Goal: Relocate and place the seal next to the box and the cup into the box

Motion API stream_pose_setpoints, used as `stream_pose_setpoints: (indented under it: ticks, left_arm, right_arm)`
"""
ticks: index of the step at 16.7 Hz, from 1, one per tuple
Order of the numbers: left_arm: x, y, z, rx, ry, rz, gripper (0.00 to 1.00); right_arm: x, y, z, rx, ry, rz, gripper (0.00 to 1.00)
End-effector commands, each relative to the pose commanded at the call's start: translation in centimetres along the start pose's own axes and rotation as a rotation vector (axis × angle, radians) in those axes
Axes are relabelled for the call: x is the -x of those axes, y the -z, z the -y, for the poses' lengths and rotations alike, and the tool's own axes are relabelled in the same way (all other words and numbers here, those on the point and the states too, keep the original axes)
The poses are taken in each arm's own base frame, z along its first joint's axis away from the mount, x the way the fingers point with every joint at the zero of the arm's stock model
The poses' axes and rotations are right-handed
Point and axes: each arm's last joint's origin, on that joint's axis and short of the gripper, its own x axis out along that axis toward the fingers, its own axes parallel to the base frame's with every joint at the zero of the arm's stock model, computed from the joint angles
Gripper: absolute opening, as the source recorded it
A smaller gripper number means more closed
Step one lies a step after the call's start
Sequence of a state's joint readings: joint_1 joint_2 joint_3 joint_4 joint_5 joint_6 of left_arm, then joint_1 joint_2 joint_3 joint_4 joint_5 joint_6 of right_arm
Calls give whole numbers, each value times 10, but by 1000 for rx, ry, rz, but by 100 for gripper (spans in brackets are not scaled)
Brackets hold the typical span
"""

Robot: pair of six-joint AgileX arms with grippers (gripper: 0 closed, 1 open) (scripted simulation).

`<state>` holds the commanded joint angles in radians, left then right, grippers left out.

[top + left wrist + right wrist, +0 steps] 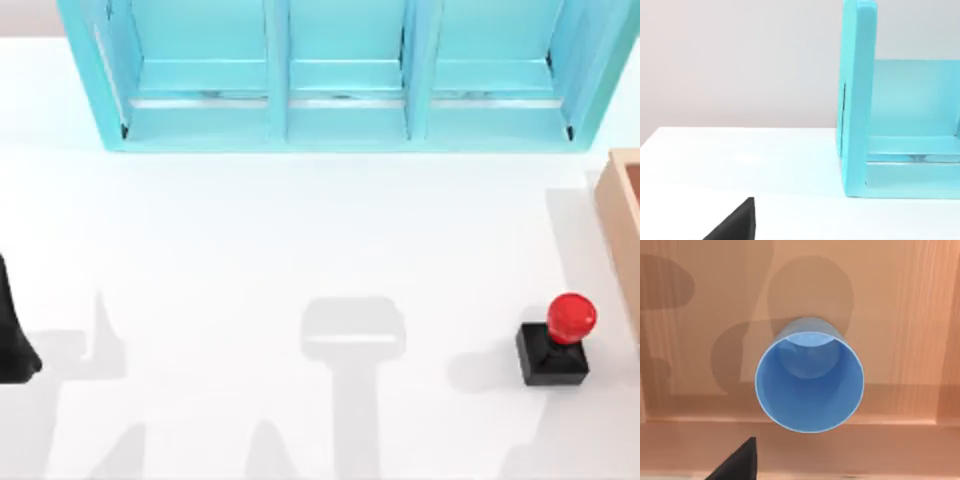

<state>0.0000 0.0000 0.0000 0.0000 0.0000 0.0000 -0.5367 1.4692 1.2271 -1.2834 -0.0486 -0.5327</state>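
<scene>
The seal [556, 345], a black cube with a red knob, stands upright on the white table at the right, just left of the box [622, 225] with a small gap between them. That tan wooden box is cut off by the top view's right edge. In the right wrist view the blue cup [809, 385] stands upright on the box floor [900, 315], mouth up. My right gripper hovers above it, open and holding nothing, with one black fingertip [740, 460] off to the side. My left arm [12, 345] is parked at the table's left edge, its fingertip [737, 222] over bare table.
A large turquoise shelved cabinet [340, 80] spans the back of the table; its side wall [857, 100] stands close ahead in the left wrist view. Arm shadows lie across the open white tabletop [250, 250] between the left arm and the seal.
</scene>
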Motion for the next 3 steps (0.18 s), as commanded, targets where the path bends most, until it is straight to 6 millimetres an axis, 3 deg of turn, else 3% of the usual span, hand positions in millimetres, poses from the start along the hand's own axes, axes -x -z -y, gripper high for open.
stream_pose_setpoints:
  ticks: [3]
  left_arm:
    - [0,0,0,0,0,0,100]
  right_arm:
    - [1,6,-3,-8,-7,-48,100]
